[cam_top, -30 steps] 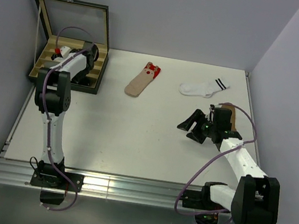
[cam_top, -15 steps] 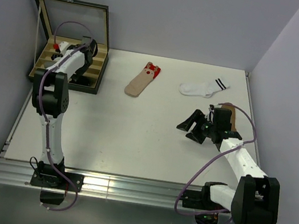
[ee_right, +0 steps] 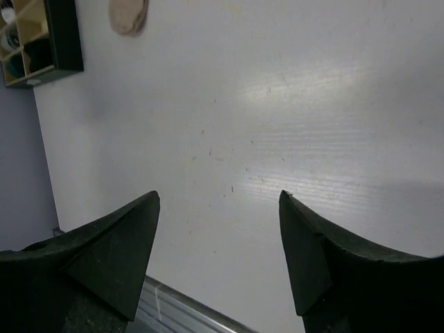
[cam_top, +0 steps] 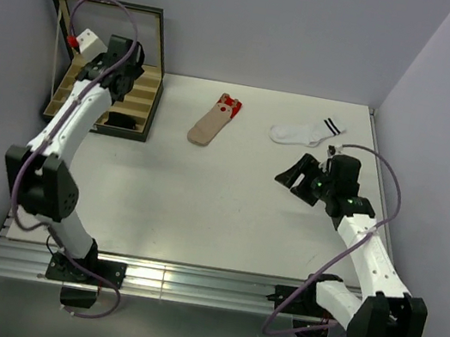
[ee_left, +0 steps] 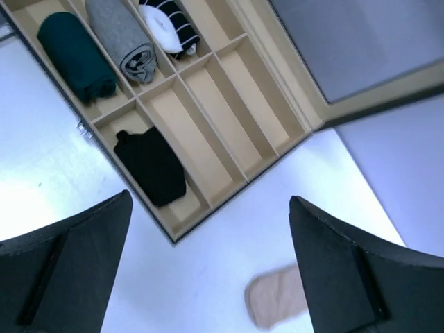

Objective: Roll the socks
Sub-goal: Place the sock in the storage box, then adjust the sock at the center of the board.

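Left gripper (ee_left: 208,208): fingers are held wide apart with nothing between them; it is seen above the sock box (cam_top: 149,112) at the far left corner of the table (cam_top: 200,208).
Right gripper (ee_right: 216,201): fingers are spread apart over bare table near the right edge, and nothing is gripped.
Beige sock (cam_top: 213,121): laid flat near the middle of the far edge. Its long axis runs nearly from far to near, tilted slightly; the red patterned cuff points to the far edge and the toe to the near left.
White sock (cam_top: 305,132): laid flat towards the far right corner, bent at the heel. The black-striped cuff points to the far right corner and the toe to the left.
Box contents: a dark green roll (ee_left: 76,59), a grey roll (ee_left: 125,38) and a black-and-white striped roll (ee_left: 166,24) are placed side by side in neighbouring compartments, each lengthwise along its slot. A black sock (ee_left: 152,166) is seen in a compartment of the other row.
Lid (cam_top: 115,27): stood open at the back of the box.
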`<state>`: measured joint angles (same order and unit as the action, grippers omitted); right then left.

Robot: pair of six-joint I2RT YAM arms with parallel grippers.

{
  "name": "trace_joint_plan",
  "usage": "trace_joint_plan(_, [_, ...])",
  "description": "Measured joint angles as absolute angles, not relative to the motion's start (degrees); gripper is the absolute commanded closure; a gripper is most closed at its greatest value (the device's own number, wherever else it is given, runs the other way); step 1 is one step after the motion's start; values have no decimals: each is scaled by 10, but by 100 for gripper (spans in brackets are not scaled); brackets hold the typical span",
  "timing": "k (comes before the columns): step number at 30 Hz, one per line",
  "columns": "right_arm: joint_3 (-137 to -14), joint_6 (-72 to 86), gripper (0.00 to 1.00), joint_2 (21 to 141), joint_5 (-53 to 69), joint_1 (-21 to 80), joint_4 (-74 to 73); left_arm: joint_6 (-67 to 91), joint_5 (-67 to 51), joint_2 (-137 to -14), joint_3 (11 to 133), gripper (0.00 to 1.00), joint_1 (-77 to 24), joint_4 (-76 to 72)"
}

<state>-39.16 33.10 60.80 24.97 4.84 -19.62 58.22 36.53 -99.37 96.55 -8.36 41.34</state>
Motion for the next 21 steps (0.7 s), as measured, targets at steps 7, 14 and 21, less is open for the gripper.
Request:
trace_joint_plan(7, [-436, 333, 22, 540, 182, 48, -202, 454, 337, -739, 804, 0, -91, 324])
trace_joint_plan(14, [-467, 331, 20, 533, 132, 48, -209, 336, 296, -539, 693, 0, -90, 249])
trace_joint_plan(21, [-503, 324, 22, 582, 99, 48, -203, 259, 235, -435, 618, 0, -99, 234])
